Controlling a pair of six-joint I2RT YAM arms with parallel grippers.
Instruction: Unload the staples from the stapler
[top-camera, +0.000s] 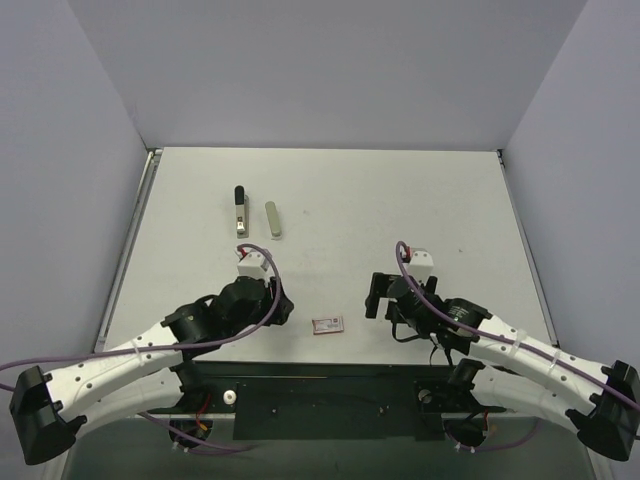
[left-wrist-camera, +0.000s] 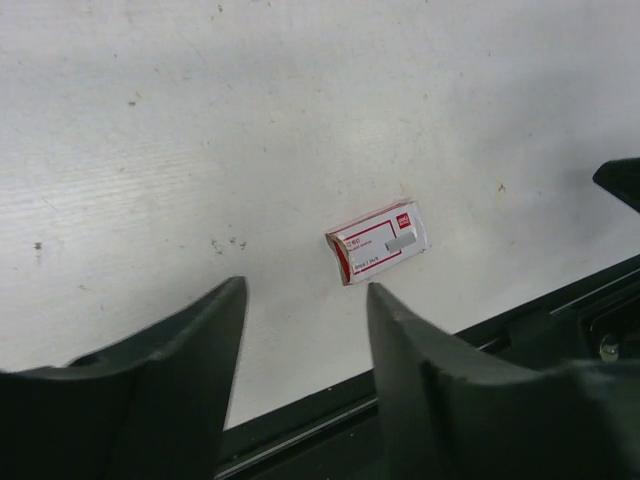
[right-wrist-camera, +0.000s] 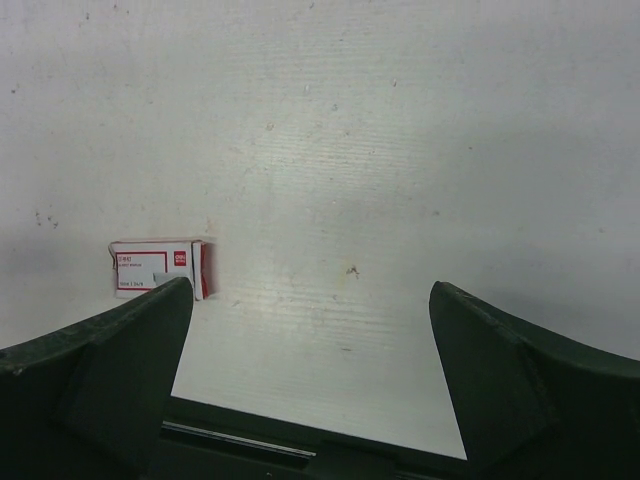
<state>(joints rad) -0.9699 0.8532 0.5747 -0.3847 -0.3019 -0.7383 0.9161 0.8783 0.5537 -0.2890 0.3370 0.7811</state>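
Note:
The stapler (top-camera: 240, 210), silver with a black far end, lies on the table's far left, away from both arms. A white and red box (top-camera: 327, 324) sits near the front edge between the grippers. A tiny silver-grey strip (left-wrist-camera: 400, 243) shows on the box's top; it may be the staples, I cannot tell. My left gripper (top-camera: 284, 308) is open and empty, with the box (left-wrist-camera: 378, 241) just beyond its fingertips (left-wrist-camera: 305, 288). My right gripper (top-camera: 374, 296) stands wide open over bare table (right-wrist-camera: 310, 288), the box (right-wrist-camera: 160, 268) by its left finger.
A pale grey oblong piece (top-camera: 272, 220) lies just right of the stapler. The table's dark front rail (left-wrist-camera: 560, 305) runs close under both grippers. Grey walls close in the table on three sides.

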